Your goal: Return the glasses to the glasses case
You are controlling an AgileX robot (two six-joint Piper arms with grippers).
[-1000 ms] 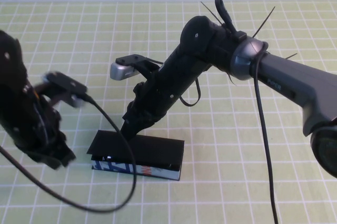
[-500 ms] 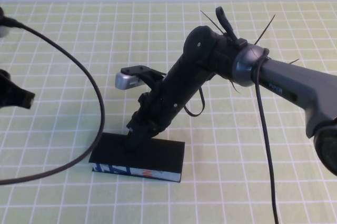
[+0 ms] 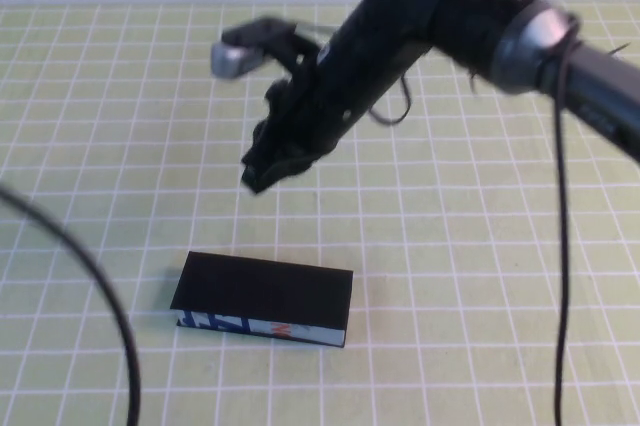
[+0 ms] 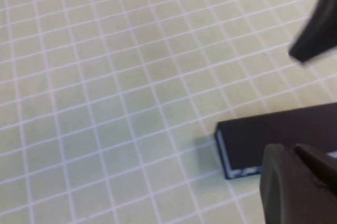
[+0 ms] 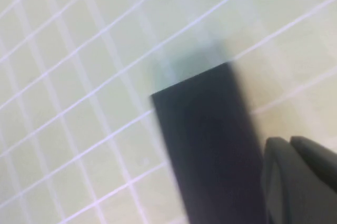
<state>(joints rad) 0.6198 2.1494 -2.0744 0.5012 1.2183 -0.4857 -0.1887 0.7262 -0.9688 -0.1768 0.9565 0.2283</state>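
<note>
The glasses case (image 3: 262,298) lies closed and flat on the checked cloth, its blue-white strip with the orange mark facing the front. It also shows in the left wrist view (image 4: 274,134) and the right wrist view (image 5: 210,145). The glasses are hidden. My right gripper (image 3: 258,178) hangs above and behind the case, apart from it, with its fingers together and empty; its tips show in its own view (image 5: 288,142). My left gripper (image 4: 292,150) is out of the high view; in its own view it is shut and empty, at the lower right, overlapping the front of the case.
A black cable (image 3: 105,316) curves across the front left of the table. The right arm (image 3: 480,16) reaches in from the back right. The green checked cloth (image 3: 480,276) covers the whole table.
My right gripper has lifted off the case lid and moved up and back. My left arm has swung out of the high view to the left. The case stays put.
</note>
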